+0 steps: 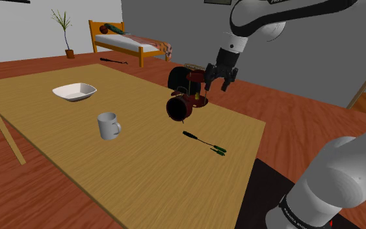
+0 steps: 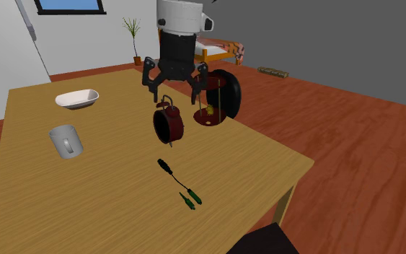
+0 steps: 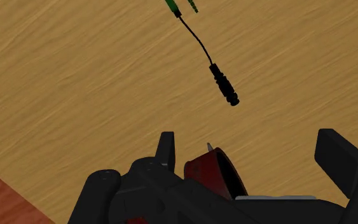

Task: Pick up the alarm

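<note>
Fingers (image 3: 165,151) stand spread apart, released, either side of the dark red alarm (image 2: 169,124), over the table (image 2: 86,209).

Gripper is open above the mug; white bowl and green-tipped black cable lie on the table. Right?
Not quite: the open gripper hovers above the dark red alarm clock, not the mug, as the second exterior view shows. The white bowl and green-tipped black cable do lie on the table.
</note>
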`<control>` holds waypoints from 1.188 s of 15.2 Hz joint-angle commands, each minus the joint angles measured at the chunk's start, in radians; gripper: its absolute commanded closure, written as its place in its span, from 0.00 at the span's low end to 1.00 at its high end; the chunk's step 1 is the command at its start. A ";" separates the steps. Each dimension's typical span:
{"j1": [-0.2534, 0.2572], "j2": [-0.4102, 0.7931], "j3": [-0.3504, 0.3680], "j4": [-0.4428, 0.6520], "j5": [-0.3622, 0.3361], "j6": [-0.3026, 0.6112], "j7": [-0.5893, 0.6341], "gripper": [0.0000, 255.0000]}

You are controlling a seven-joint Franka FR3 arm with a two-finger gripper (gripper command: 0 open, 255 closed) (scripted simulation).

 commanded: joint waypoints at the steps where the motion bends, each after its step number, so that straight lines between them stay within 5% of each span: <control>1: -0.001 0.066 0.006 0.022 0.000 0.059 0.013 0.00; 14: -0.009 0.522 0.012 0.312 -0.018 0.307 0.091 0.00; 18: -0.008 0.542 0.012 0.281 -0.014 0.357 0.086 0.00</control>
